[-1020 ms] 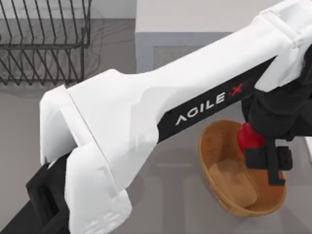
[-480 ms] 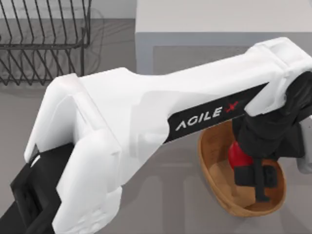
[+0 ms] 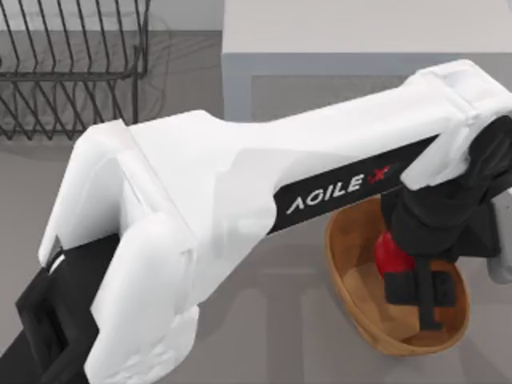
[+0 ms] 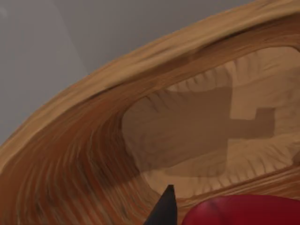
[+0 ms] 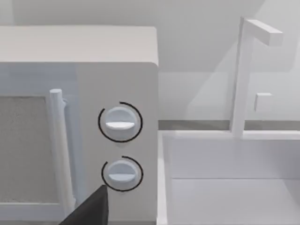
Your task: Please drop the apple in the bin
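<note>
Seen from above, a long white AgileX arm, the left one, reaches across the grey desk [image 3: 280, 336] from the lower left to the right side, where an oval, orange-brown wicker bin [image 3: 344, 276] sits. The left pincer [image 3: 416, 280], black, hangs inside the bin's rim, its fingers clamped on the apple [image 3: 390, 254], a small glossy red fruit held above the bin's paler flat bottom. The left wrist view looks down into the woven bin [image 4: 84, 154], with the pincer's shadow cast on the tan floor, one dark fingertip [image 4: 164, 208] at the edge and the red curve of the apple [image 4: 243, 211] just beside it. The right arm is parked elsewhere; its wrist view faces a white microwave [image 5: 93, 70] with two round dials, beside a white sink [image 5: 225, 187] with a tap, and whether its pincer is apart or together cannot be told. A black wire dish rack [image 3: 72, 72] stands at the far left of the desk. Judging by this, the carry is done and the release step is in hand: the next move calls simply for parting the fingers so the apple falls into the bin, then lifting clear of the rim.
</note>
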### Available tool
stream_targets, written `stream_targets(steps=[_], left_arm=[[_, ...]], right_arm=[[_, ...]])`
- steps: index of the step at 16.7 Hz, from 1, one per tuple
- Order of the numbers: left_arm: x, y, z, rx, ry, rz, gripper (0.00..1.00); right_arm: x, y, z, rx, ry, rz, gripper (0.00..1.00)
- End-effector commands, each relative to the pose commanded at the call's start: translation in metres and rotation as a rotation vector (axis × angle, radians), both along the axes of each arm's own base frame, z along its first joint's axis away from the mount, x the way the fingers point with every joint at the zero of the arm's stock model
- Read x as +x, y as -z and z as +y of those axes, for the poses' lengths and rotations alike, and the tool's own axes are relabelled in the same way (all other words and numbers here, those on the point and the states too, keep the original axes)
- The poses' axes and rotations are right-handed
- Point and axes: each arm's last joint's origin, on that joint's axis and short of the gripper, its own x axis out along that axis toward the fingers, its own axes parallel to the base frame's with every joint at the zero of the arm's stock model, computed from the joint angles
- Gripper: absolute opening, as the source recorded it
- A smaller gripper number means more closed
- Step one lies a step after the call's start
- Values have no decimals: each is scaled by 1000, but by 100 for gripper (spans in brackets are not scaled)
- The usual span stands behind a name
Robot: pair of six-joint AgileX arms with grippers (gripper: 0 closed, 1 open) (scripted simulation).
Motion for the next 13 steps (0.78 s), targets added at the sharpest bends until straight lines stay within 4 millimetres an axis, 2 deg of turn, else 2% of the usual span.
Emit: stream_targets(steps=[7,13], left_arm=[[0,0,0,0,0,0,98],[0,0,0,0,0,0,100]], right_arm=[[0,0,0,0,0,0,100],[0,0,0,0,0,0,100]])
